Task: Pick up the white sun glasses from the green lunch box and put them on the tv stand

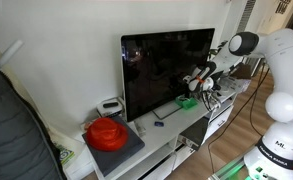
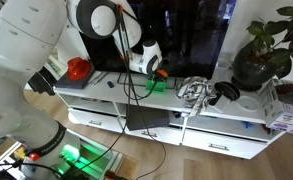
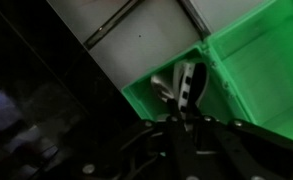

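Basically, the gripper (image 1: 198,80) is held low over the green lunch box (image 1: 187,102), which is sat on the tv stand (image 1: 176,120) in front of the TV (image 1: 166,65). In the wrist view, the white sun glasses (image 3: 186,82) are seen inside the box, right at the fingertips. Whether they're clamped can't be told, it's too dark.

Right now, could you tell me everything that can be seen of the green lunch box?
The green lunch box is a small, flat, bright green container, open on top and smooth like plastic. In the wrist view a hinge seems to join it to its open lid. It rests on the white tv stand, in front of the black TV. The white sun glasses lie inside it, near a corner. The gripper hangs just above it; whether they touch, I cannot tell.
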